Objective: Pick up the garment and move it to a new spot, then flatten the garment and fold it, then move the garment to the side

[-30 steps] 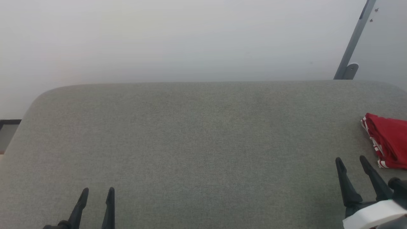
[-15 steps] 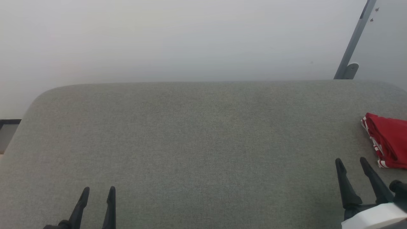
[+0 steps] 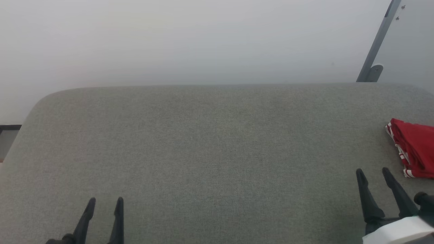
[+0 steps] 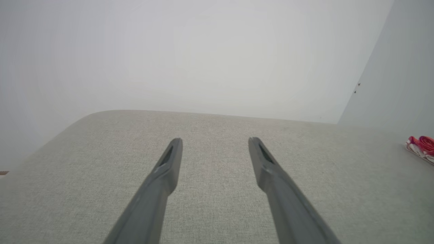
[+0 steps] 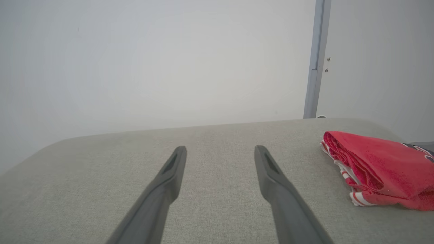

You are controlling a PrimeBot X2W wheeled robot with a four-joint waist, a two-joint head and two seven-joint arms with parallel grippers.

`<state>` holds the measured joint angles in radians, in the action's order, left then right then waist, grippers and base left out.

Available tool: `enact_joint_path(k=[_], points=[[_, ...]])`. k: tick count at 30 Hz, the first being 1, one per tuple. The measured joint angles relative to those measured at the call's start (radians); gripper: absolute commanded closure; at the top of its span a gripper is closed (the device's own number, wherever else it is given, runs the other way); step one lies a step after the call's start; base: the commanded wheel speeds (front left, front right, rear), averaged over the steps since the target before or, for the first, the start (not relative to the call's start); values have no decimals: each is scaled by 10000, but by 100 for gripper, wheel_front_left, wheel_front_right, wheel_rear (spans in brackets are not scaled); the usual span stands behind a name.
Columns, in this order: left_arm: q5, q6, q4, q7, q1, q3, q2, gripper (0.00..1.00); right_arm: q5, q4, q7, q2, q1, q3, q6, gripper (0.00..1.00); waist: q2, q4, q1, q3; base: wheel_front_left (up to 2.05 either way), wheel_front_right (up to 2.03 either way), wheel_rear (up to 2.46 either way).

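Observation:
The garment (image 3: 415, 149) is a folded bundle of red fabric with white-striped trim, lying at the right edge of the grey cushioned surface (image 3: 217, 142); its right part runs out of the head view. It also appears in the right wrist view as the garment (image 5: 383, 169) and at the far right of the left wrist view as the garment (image 4: 421, 145). My right gripper (image 3: 372, 172) stands open just left of and nearer than the bundle, not touching it, with nothing between its fingers (image 5: 169, 176). At the lower left my left gripper (image 3: 105, 201) is open and empty over bare fabric.
A pale wall rises behind the surface's rounded far edge. A grey metal post (image 3: 376, 44) leans up at the back right. The surface's left edge curves down beside a dark strip (image 3: 8, 128).
The whole picture has shifted slightly, so the camera moved a little. Both grippers stay open and in about the same places; the garment lies as before.

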<state>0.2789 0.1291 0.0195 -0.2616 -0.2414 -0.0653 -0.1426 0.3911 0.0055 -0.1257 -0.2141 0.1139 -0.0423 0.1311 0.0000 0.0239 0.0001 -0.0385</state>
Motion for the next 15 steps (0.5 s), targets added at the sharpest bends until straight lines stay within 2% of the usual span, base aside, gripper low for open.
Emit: enact_joint_path(k=[1,7,15], points=[[-58,0,56,0,1,-6,-10,100,17,13,0,4,0,6,0,100,0,-1,-1,11,0,0,0],[2,0,-366,19,-35,48,151,100,58,435,31,194,188,94,0,100,0,-4,0,17,0,0,0],[1442,-2,-614,330,91,88,188,100,1312,681,267,336,105,44,0,100,0,-19,0,43,0,0,0]])
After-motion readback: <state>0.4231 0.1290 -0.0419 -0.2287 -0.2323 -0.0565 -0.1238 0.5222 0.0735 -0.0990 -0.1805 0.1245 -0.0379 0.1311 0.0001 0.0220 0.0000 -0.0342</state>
